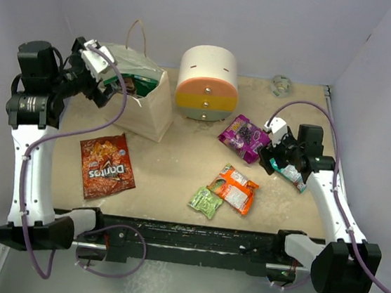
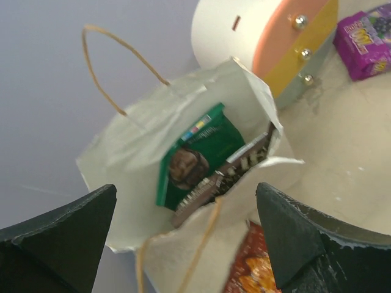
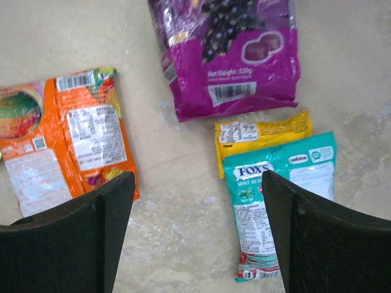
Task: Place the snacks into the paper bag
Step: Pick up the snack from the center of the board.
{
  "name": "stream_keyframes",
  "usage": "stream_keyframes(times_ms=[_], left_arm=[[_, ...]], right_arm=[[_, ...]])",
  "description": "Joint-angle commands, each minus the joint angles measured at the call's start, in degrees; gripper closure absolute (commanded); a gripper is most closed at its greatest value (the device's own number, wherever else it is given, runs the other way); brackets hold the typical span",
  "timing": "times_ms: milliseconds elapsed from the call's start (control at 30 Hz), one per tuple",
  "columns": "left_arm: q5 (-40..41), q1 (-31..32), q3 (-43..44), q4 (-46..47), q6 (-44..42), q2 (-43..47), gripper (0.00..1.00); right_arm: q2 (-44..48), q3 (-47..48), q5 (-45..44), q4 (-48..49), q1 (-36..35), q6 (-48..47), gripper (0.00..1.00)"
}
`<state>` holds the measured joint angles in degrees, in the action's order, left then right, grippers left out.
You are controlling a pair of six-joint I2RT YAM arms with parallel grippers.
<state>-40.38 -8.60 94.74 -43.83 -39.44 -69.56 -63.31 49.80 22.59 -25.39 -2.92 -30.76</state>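
The cream paper bag [image 1: 150, 109] stands open at the back left, and the left wrist view looks down into it [image 2: 128, 140]. A green packet [image 2: 204, 143] and a brown packet [image 2: 238, 168] lie inside. My left gripper [image 1: 103, 78] hovers open and empty over the bag's mouth [image 2: 186, 198]. The Doritos packet [image 1: 106, 166] lies flat in front of the bag. My right gripper [image 1: 276, 156] is open and empty well above the table [image 3: 198, 183], between the orange packet [image 3: 67, 140] and the teal packet [image 3: 278, 195]. A purple packet [image 3: 229, 55] and a yellow packet [image 3: 263, 131] lie beyond. A lime-green packet [image 1: 205, 202] lies near the front.
A round white container [image 1: 208, 83] with pastel drawers stands right of the bag. A small clear roll [image 1: 281, 85] sits at the back right corner. Grey walls close in the table on three sides.
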Motion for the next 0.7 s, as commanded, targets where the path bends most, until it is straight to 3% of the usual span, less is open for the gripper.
stream_keyframes(times_ms=[0, 133, 300, 667], left_arm=[[3.4, -0.2, -5.4, -5.0, 5.9, 6.2, 0.01], [3.5, -0.2, -12.2, -7.5, 5.0, 11.2, 0.01], [2.1, -0.2, -19.8, -7.4, 3.0, 16.9, 0.01], [-0.5, -0.2, -24.6, -6.7, 1.5, 18.4, 0.01]], right_arm=[[-0.5, 2.5, 2.5, -9.4, 0.0, -7.2, 0.13], [-2.1, 2.1, 7.3, -13.8, -1.4, -11.2, 0.14], [-5.5, -0.1, 5.9, -10.6, -8.4, -9.4, 0.17], [-17.3, -0.8, 6.6, -4.8, -13.3, -8.7, 0.22]])
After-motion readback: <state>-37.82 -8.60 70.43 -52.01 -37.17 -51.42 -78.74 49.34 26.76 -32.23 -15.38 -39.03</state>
